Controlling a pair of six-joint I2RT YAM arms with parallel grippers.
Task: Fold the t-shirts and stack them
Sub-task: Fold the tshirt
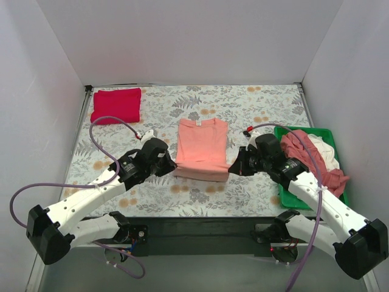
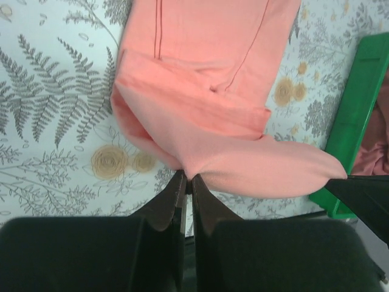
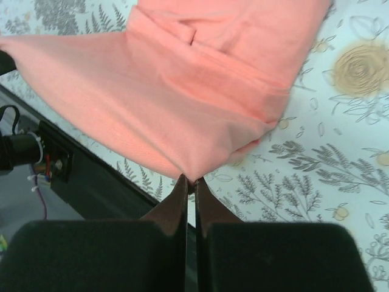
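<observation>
A salmon-pink t-shirt (image 1: 202,146) lies at the middle of the floral surface (image 1: 182,198), folded into a long narrow panel. Its near hem is raised: the left end effector (image 2: 187,180) pinches one corner and the right end effector (image 3: 191,181) the other, both closed tight on cloth. One folded red t-shirt (image 1: 116,104) sits far left. One green bin (image 1: 302,130) at right holds two crumpled garments, a dusty-red garment (image 1: 301,149) and a white garment (image 1: 326,152).

I saw the left gripper (image 1: 172,165) and right gripper (image 1: 234,165) at the near corners of the peach t-shirt (image 1: 202,146). The folded red t-shirt (image 1: 116,104) sat far-left; the green bin (image 1: 304,129) held more clothes.
</observation>
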